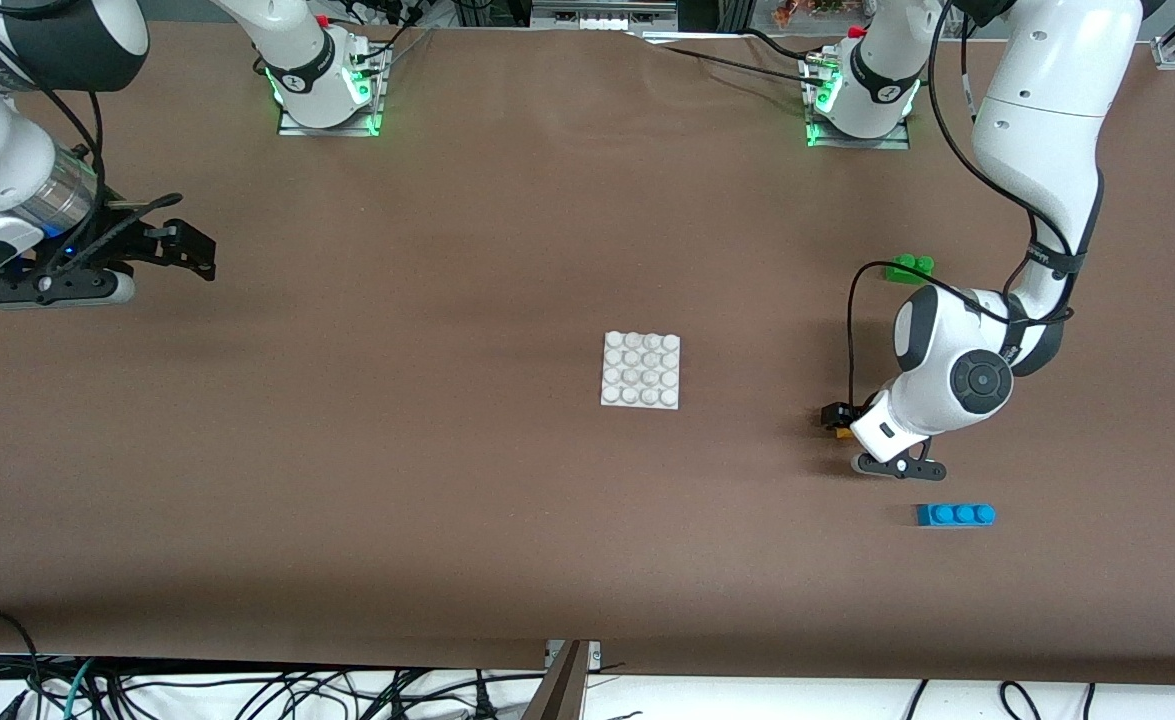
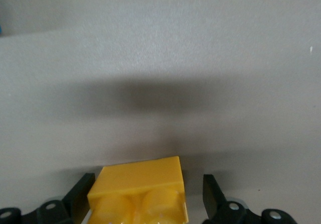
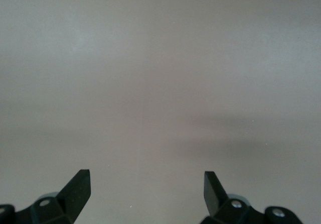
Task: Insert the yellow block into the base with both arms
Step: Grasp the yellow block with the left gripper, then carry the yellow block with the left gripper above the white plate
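- The left tool (image 1: 840, 420) was down at the surface (image 1: 447, 480) toward the left arm's end, with the yellow block (image 2: 138, 194) sitting between its fingers (image 2: 213, 194).
- In the left wrist view one finger appeared to touch the block's side while a clear gap showed at the other, so the tool was open around the block and not yet gripping it.
- The step in hand looked like the pickup. It would go best if the fingers closed squarely on the block's flat sides, studs up, with the block centred so it would not twist as the gap closed.
- The base (image 1: 641, 370) lay flat near the middle of the surface, well apart from the block, with nothing on its studs.
- The green brick (image 1: 909, 267) and the blue brick (image 1: 955, 514) lay on either side of the left arm and were best left untouched.
- The right tool (image 1: 162, 255) waited open and empty above the right arm's end of the surface, free to steady the base for the press.
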Robot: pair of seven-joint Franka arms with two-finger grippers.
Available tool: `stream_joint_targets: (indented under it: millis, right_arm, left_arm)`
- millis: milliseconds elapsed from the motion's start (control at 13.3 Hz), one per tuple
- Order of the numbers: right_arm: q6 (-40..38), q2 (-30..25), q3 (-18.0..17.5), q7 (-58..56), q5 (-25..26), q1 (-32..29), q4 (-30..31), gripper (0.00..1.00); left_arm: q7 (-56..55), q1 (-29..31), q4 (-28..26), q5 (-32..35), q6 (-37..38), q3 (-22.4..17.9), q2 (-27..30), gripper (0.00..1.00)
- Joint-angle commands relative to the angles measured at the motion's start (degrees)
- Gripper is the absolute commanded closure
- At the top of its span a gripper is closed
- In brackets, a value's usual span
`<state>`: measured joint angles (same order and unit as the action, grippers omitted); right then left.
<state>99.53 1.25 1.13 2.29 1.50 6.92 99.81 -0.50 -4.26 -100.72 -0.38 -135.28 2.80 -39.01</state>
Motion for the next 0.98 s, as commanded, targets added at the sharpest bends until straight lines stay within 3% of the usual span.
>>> stream_joint_targets:
  millis: [0,75,376,677,903]
  right_arm:
    - [-3.1,-0.8,-0.1,-1.0,0.4,-0.5,-3.0,0.00]
    - [-4.3,-0.7,-0.2,-0.5,0.7,-0.5,-4.3,0.00]
    - [-4.6,-0.8,0.5,-0.6,0.8,-0.5,-5.2,0.00]
    - [-4.8,0.1,0.9,3.6,-0.2,-0.5,-5.3,0.00]
    - [-4.4,0.2,0.9,4.2,-0.3,-0.5,-5.5,0.00]
  left_arm:
    - [0.4,-0.2,-0.2,0.0,-0.2,-0.3,0.3,0.71]
    - [0.2,-0.3,0.3,0.0,0.1,-0.3,0.7,0.77]
    - [-1.1,-2.9,4.5,-0.4,4.7,-0.1,2.4,0.78]
    - [-12.9,-12.2,14.0,-0.7,14.1,-0.3,2.4,0.78]
    - [-21.2,-19.3,15.3,-0.9,14.3,-0.2,2.4,0.78]
